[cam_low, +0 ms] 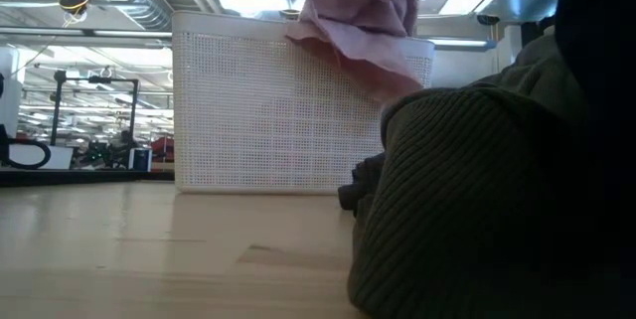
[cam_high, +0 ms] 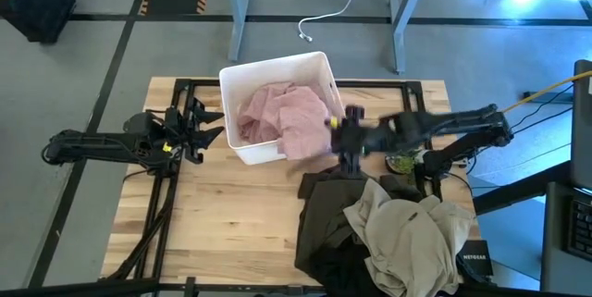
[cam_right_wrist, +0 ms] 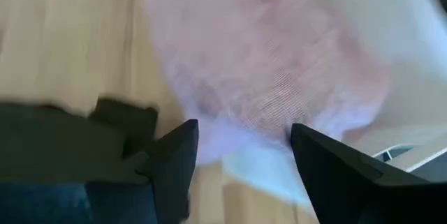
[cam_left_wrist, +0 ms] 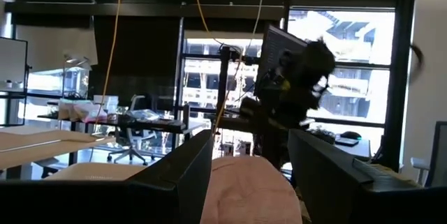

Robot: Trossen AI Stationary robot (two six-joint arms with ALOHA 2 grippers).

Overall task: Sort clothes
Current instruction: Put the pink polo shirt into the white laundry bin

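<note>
A pale pink garment [cam_high: 282, 117] lies in the white bin [cam_high: 242, 77], and its right part hangs over the rim [cam_low: 363, 21]. My right gripper [cam_high: 335, 130] is open just above that overhanging part, with the pink cloth [cam_right_wrist: 279, 77] beyond its fingers. My left gripper [cam_high: 211, 132] is open and empty left of the bin. A pile lies at the near right: a beige-khaki garment [cam_high: 407, 232] on top, over a dark olive-brown one [cam_high: 324, 214] and a black one [cam_high: 338, 269]. The navy garment is hidden.
A small green plant [cam_high: 402, 160] stands under the right arm, just beyond the pile. In the low view the olive garment [cam_low: 467, 210] fills the right side. Bare wood shows at the near left [cam_high: 222, 232]. A black box [cam_high: 474, 260] lies at the near right corner.
</note>
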